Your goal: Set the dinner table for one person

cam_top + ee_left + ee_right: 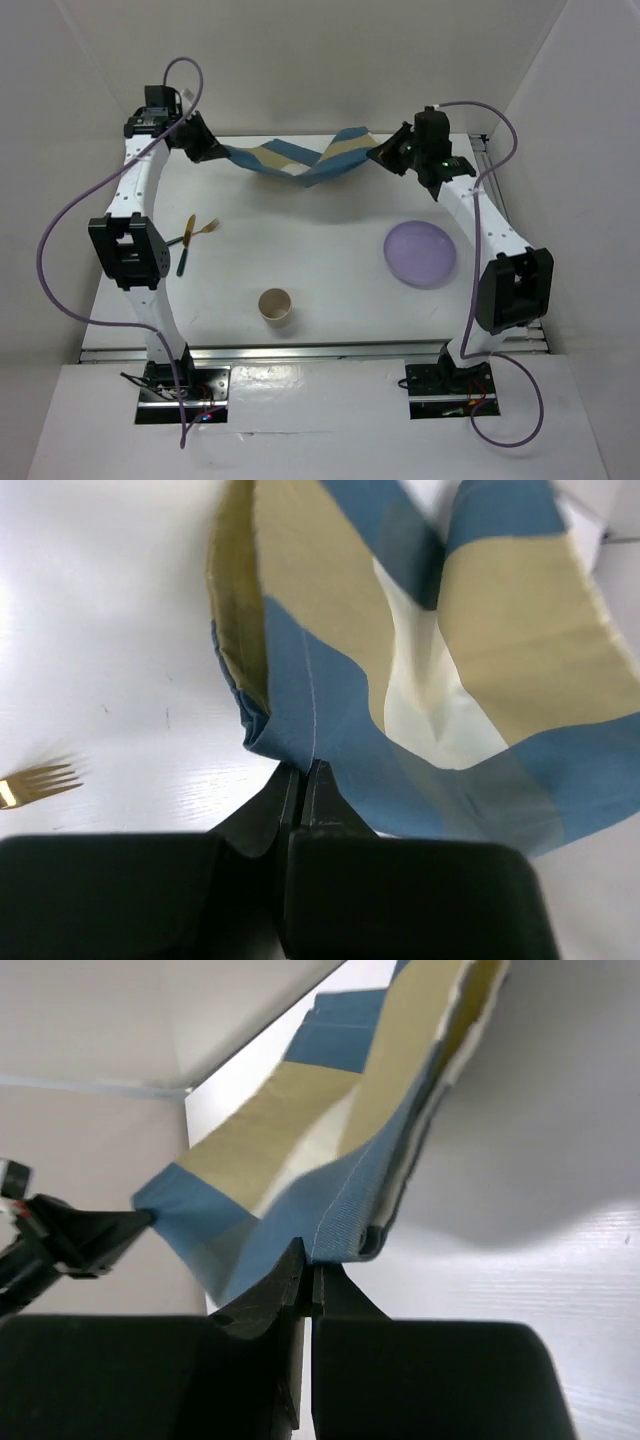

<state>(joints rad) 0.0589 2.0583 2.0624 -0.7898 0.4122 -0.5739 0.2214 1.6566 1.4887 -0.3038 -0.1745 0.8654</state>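
- The striped placemat (300, 165) is held up over the far part of the dinner table (320, 240), sagging and twisted between the arms.
- The left gripper (303, 772) is clamped shut on one blue edge, and the right gripper (308, 1265) is pinched shut on the opposite end.
- The cloth is judged light, soft and limp; it is best taken at opposite corners and kept taut.

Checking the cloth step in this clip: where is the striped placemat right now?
In the top view the placemat spans the far side of the table, twisted, its ends pinched by the left gripper and right gripper, beyond the fork and plate.
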